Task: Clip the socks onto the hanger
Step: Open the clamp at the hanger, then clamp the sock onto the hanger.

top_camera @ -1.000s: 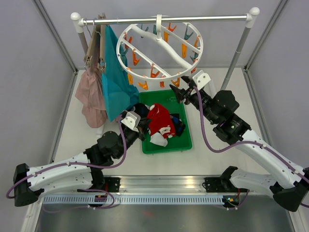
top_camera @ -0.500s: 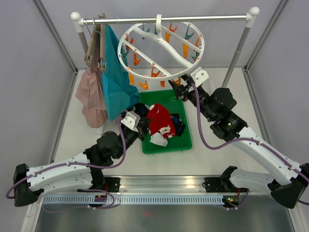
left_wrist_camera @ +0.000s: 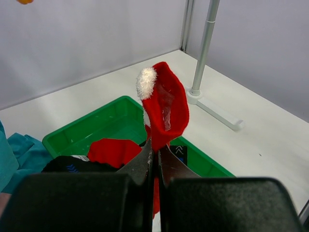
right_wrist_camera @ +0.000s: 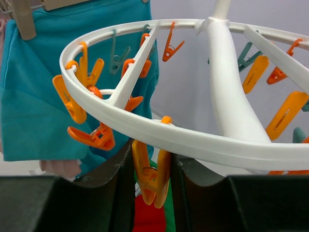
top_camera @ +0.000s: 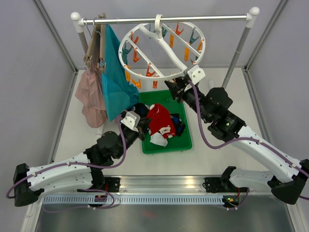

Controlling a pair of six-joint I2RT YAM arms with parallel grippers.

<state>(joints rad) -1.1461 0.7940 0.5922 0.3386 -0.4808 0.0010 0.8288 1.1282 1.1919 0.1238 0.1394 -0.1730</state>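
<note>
Both arms gripping
The left gripper clamps a red white-tipped sock; the right gripper has narrow jaws pinching an orange plastic clip on the round white hanger.

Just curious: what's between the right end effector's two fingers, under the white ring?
An orange clip, hanging from the hanger, sits between the fingers of the right end effector. The right wrist view shows it.

Robot lab test cell. A white table is enclosed by plain grey panels set in metal framing. A left arm and a right arm, both cabled, are bolted to a rail at the near edge. Laundry props are staged: small rack, the hanger, the socks in a green tray.
</note>
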